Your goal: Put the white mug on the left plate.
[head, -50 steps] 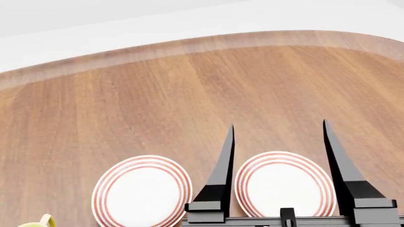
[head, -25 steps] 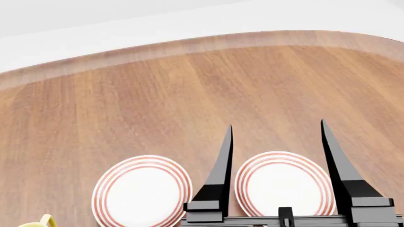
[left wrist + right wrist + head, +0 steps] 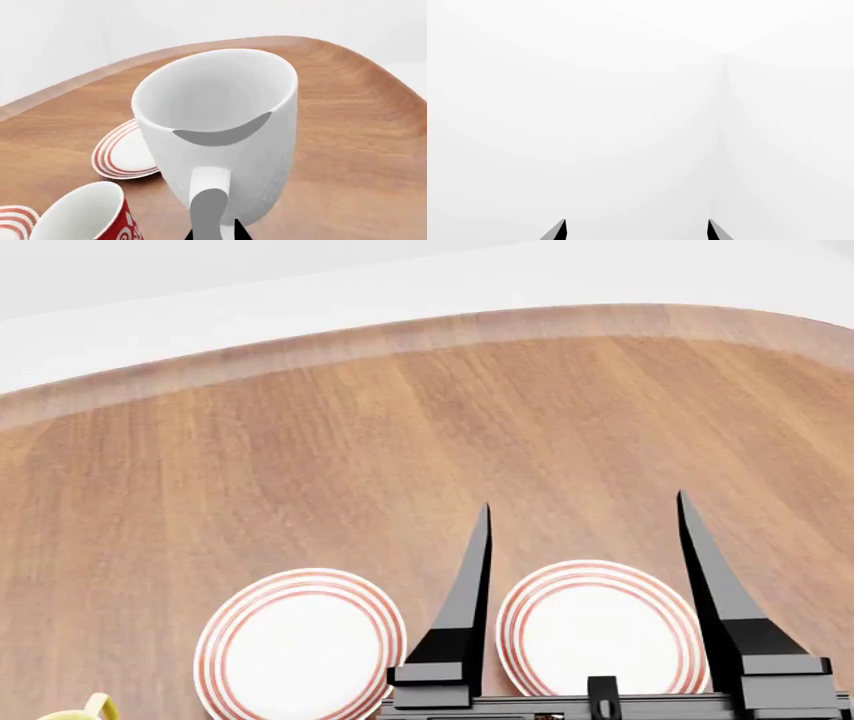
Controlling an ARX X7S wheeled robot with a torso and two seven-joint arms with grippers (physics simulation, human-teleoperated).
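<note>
In the left wrist view the white mug (image 3: 220,130) looms large in the middle of the frame. It is upright, with its mouth open toward us and its loop handle facing the camera. It shows against the wooden table (image 3: 353,150) and is on neither plate, though we cannot tell whether its base touches the wood. A red-ringed plate (image 3: 120,155) lies partly hidden behind it, and a sliver of a second one (image 3: 12,220) shows at the frame's edge. We cannot tell from this view which of the two is the left plate. A red patterned mug (image 3: 87,215) stands just beside the white one, apart from it. Of the left gripper (image 3: 215,236) we see only dark tips at the frame's edge, close to the handle, and we cannot tell whether they are spread or pinching it. In the head view the white mug is out of sight. The left plate (image 3: 300,645) and the right plate (image 3: 601,630) lie flat side by side, near each other but not touching, and both are bare. The right gripper (image 3: 585,502) rises in front of them with its two black fingers (image 3: 467,590) spread wide and pointing up, framing the right plate and holding nothing. The right wrist view shows only white wall between those parted tips. A yellow handle (image 3: 96,705) peeks in at the head view's lower corner.
</note>
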